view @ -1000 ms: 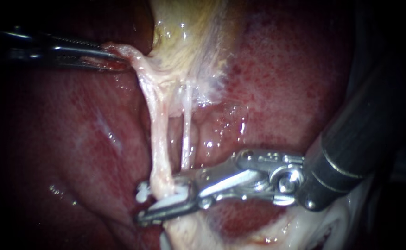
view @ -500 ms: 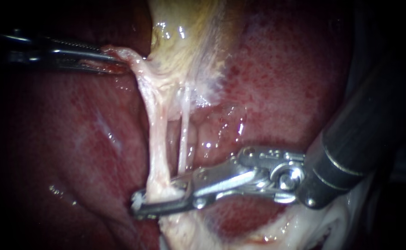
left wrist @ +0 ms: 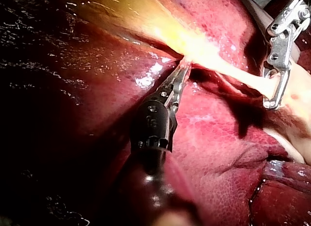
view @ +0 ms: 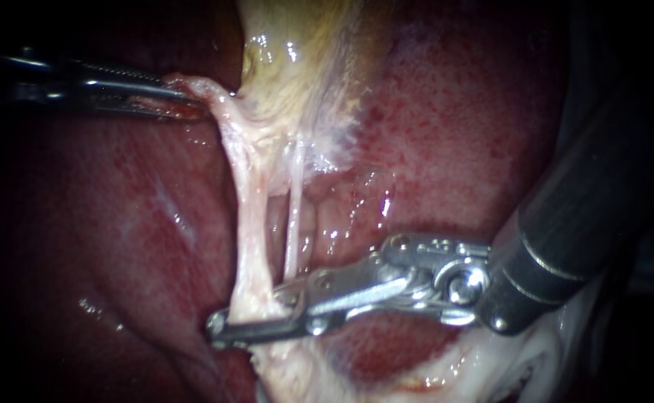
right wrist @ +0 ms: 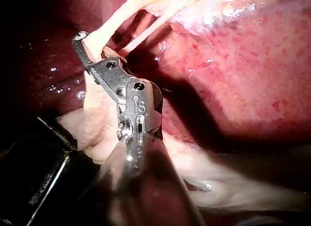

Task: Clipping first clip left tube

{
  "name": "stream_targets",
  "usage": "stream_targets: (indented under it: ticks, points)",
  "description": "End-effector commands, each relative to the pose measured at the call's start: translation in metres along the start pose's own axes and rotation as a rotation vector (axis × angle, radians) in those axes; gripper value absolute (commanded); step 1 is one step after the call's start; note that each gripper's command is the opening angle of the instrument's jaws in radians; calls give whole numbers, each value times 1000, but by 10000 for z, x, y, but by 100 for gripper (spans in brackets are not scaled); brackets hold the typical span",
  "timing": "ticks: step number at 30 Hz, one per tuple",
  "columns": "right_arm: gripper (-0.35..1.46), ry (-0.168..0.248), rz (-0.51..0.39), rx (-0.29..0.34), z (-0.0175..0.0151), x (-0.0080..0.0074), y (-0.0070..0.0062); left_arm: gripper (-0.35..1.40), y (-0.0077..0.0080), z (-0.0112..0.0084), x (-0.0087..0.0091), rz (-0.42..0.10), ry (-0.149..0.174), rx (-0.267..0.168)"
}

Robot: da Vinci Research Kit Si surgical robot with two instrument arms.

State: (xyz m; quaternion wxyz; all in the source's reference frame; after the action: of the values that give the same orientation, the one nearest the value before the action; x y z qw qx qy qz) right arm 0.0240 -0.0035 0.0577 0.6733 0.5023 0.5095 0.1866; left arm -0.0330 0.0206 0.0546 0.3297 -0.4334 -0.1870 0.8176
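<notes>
- Dark red, mottled liver (view: 491,134) as backdrop on every side, wet and glossy.
- Small bright glints (view: 334,233) scattered over the moist surface.
- Brightest at the centre of the endoscope view, fading to near-black shadow (view: 13,246) at the margins.
- In the right wrist view, a black flat-sided block (right wrist: 34,172) against pale tissue (right wrist: 97,133); kind unclear.

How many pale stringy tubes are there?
2. The thicker left tube runs from the gallbladder to the right instrument, whose jaws clamp it; the thin right tube lies beside it, seemingly outside them. More may be hidden.
</notes>
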Motion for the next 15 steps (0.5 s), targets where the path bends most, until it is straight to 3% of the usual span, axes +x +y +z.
stream_targets:
  ticks: [1, 15]
  points:
    - [-35, 0, 0, 1, 0, 0, 0, -35, 0, 0, 0, 0, 0, 0]
    - [-35, -1, -1, 1, 1, -1, 0, -35, 0, 1, 1, -1, 0, 1]
